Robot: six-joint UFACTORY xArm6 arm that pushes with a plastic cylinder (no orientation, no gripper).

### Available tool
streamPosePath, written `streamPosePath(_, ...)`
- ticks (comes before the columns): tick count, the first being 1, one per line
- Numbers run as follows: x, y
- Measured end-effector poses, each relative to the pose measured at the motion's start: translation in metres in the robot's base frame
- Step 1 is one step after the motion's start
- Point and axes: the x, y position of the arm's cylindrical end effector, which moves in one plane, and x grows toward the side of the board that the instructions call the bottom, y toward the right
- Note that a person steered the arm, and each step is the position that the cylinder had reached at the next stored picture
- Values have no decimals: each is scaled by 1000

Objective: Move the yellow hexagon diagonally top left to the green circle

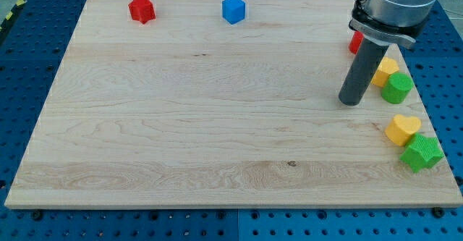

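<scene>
The yellow hexagon [384, 72] lies near the board's right edge, touching the green circle [397, 88] on that block's upper left. My tip [351, 102] rests on the board just left of and slightly below the yellow hexagon, and left of the green circle, a short gap apart from both. The rod rises from the tip toward the arm's grey body at the view's top right.
A red block [355, 43] is partly hidden behind the rod at upper right. A yellow heart [402, 129] and a green star [422, 153] sit at lower right. A red star [142, 9] and a blue cube [234, 9] lie along the top edge of the wooden board [217, 125].
</scene>
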Motion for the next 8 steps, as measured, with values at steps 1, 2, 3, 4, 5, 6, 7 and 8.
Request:
streamPosePath(1,0,4)
streamPosePath(2,2,8)
streamPosePath(3,2,20)
streamPosePath(4,6,36)
streamPosePath(5,14,43)
streamPosePath(6,20,58)
streamPosePath(7,25,74)
streamPosePath(8,28,94)
